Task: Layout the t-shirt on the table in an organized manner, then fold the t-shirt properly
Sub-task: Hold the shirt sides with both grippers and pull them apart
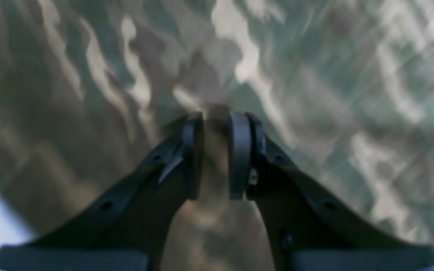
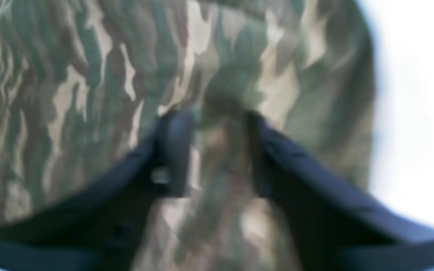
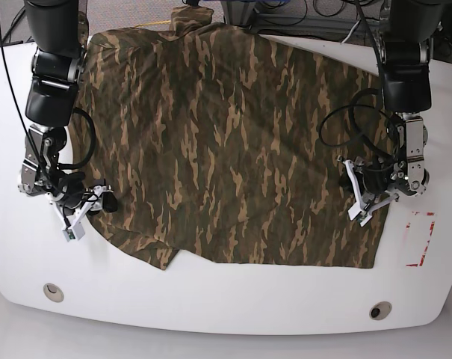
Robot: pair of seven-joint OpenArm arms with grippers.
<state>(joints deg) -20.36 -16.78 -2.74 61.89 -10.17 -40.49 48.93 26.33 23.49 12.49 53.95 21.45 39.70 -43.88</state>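
The camouflage t-shirt (image 3: 226, 142) lies spread over the white table (image 3: 211, 299), with its lower left corner folded and rumpled. My left gripper (image 3: 354, 196) is at the shirt's right edge. In the left wrist view, my left gripper (image 1: 216, 116) has its jaws nearly together, and nothing is pinched between them. My right gripper (image 3: 104, 202) is at the shirt's left edge. The blurred right wrist view shows my right gripper (image 2: 220, 116) with its jaws apart over the t-shirt (image 2: 70, 75), cloth lying loose in the gap.
A red rectangular outline (image 3: 420, 239) marks the table right of the shirt. Two small round holes (image 3: 53, 290) (image 3: 380, 310) sit near the front edge. Cables and dark equipment (image 3: 300, 15) lie beyond the back edge. A black cable loop (image 3: 345, 123) rests on the shirt.
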